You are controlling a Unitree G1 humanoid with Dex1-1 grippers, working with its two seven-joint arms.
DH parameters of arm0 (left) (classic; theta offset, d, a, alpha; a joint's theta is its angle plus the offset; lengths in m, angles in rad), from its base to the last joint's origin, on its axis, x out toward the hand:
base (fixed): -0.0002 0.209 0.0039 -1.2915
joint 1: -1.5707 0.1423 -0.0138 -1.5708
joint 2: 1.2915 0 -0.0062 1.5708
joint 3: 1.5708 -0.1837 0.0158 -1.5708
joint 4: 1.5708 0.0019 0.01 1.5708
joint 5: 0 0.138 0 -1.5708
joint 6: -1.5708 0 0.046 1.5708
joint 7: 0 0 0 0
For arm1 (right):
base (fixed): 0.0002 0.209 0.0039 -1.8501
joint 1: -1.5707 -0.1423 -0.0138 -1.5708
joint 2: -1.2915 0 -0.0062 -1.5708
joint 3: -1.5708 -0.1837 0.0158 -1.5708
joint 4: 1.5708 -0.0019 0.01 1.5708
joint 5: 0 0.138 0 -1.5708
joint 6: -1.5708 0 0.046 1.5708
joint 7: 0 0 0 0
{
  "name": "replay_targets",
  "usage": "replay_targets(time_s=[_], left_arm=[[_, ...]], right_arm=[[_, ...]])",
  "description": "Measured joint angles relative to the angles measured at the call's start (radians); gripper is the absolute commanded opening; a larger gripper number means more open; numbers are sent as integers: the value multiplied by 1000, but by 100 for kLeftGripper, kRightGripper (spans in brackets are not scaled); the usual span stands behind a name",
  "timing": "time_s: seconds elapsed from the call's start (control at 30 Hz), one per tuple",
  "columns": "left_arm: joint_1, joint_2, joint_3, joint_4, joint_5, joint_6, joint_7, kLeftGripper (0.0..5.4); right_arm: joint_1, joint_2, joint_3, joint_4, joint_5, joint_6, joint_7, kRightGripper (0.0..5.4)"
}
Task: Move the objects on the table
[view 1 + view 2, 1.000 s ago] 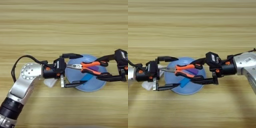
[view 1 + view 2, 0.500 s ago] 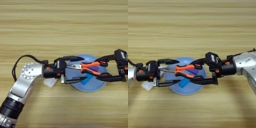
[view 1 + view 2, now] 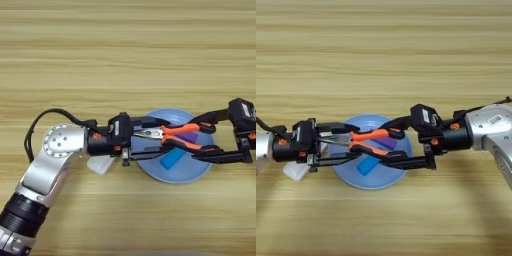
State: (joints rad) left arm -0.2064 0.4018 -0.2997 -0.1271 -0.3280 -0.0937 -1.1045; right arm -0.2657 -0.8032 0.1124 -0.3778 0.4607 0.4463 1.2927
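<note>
The orange-and-black pliers hang level over a round blue plate. My right gripper comes in from the right and is shut on their spread handles. My left gripper reaches in from the left, part shut, with one finger above and one below the metal nose. On the plate under the pliers lies the bright-blue block. A white piece, perhaps the end of the bar, shows on the table under my left wrist; the rest is hidden.
A small purple patch shows on the plate behind the handles. My left forearm runs down to the lower left corner, and a black cable loops above it.
The left gripper's fingers have drawn closer together around the pliers' nose. The right gripper, pliers and plate have barely moved.
</note>
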Motion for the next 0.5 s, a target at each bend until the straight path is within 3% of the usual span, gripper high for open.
replay_targets(time_s=[0.3, 0.43, 0.5], left_arm=[[0, 1, 0, 0, 0, 0, 0, 229], [0, 0, 0, 0, 0, 0, 0, 228], [0, 0, 0, 0, 0, 0, -1, 228]], right_arm=[[0, 0, 0, -3, 0, 1, -1, 343], [0, 2, 0, -7, 16, 1, -3, 397], [0, 7, 0, -16, 26, 1, -4, 451]])
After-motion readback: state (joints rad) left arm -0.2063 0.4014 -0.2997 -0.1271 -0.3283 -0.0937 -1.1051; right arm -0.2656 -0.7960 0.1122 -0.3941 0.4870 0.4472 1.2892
